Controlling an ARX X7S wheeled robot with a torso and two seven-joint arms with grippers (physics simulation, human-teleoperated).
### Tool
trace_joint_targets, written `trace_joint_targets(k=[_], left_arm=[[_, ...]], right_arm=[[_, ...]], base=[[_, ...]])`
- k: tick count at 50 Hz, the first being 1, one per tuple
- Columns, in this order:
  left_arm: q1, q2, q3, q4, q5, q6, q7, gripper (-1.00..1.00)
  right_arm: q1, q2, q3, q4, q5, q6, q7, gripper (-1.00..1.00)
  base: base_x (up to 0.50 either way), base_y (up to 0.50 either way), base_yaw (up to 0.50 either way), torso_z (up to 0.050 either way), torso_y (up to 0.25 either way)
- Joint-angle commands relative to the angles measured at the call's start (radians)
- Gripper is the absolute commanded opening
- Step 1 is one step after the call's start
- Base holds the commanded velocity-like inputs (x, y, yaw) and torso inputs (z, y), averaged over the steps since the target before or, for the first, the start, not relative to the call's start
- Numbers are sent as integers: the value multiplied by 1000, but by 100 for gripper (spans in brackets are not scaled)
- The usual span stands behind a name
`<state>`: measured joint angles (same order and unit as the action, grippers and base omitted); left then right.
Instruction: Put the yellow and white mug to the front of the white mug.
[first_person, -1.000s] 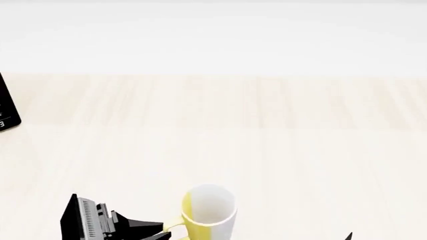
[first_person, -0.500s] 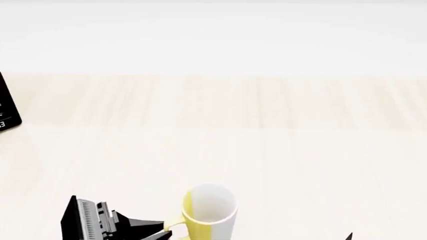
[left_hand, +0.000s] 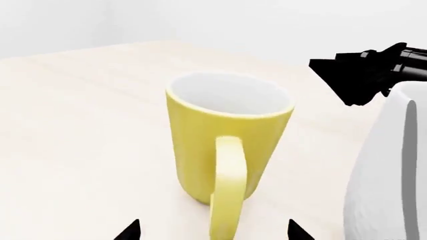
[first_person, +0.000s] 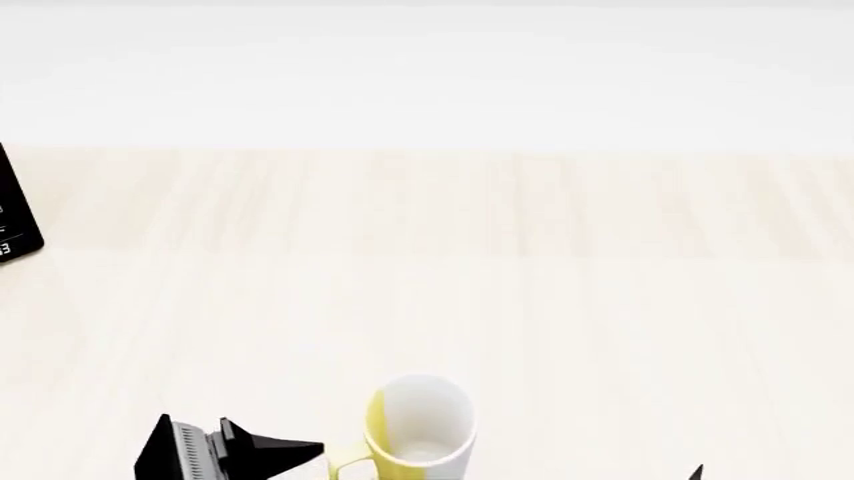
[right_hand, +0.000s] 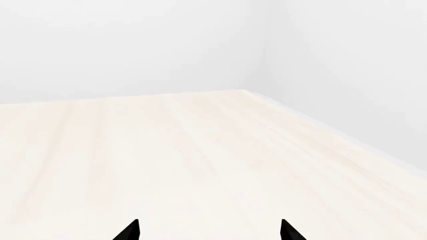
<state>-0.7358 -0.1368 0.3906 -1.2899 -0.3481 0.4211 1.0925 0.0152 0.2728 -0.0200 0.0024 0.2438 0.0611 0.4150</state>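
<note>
Your yellow and white mug stands upright on the pale wooden table at the near edge of the head view, a little left of centre; its white inside faces up and its yellow handle points toward your left gripper; in the left wrist view the same mug shows its yellow side, with the handle turned straight at the camera and lying between the two black fingertips; those tips sit wide apart on either side of the handle without touching it, so your left claw is spread and holds nothing; the white mug rises just beside the yellow one in that wrist view, taller and all white, and the two do not touch; behind it a black piece of your right arm shows; your right gripper shows only two black fingertips set well apart over bare table, so it too is spread and holds nothing; at the left edge of the head view a black object lies on the table, well apart from the mugs.
</note>
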Motion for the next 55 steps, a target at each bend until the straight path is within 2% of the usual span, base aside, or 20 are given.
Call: trace_joint_targets(k=[1, 4, 7, 12, 38, 49, 53, 55], left_arm=[[5, -3, -24, 14, -9, -24, 25, 100], [48, -31, -37, 152, -48, -107, 35, 100], [113, -76, -57, 370, -113, -225, 32, 100], [162, -123, -93, 561, -222, -362, 41, 100], [203, -150, -180, 652, -389, -415, 83, 100], [298, -196, -291, 867, -584, -476, 78, 100], [375, -213, -342, 978, -624, -443, 52, 100], [426, -206, -375, 1038, -598, -381, -4, 100]], right_arm=[[4, 2, -8, 1, -1, 3, 2, 100], [6, 2, -8, 2, 0, 4, 2, 100], [8, 3, -10, 3, 0, 6, 4, 100], [9, 3, -14, 3, -2, 7, 5, 100], [6, 9, -20, 3, 3, 4, 12, 100], [3, 13, -18, 2, 9, 1, 15, 100], [2, 13, -18, 0, 11, 0, 16, 100], [1, 14, -19, -1, 11, 0, 17, 100]], base=[[0, 0, 0, 0, 0], [0, 0, 0, 0, 0], [0, 0, 0, 0, 0], [0, 0, 0, 0, 0], [0, 0, 0, 0, 0], [0, 0, 0, 0, 0], [0, 0, 0, 0, 0], [0, 0, 0, 0, 0]])
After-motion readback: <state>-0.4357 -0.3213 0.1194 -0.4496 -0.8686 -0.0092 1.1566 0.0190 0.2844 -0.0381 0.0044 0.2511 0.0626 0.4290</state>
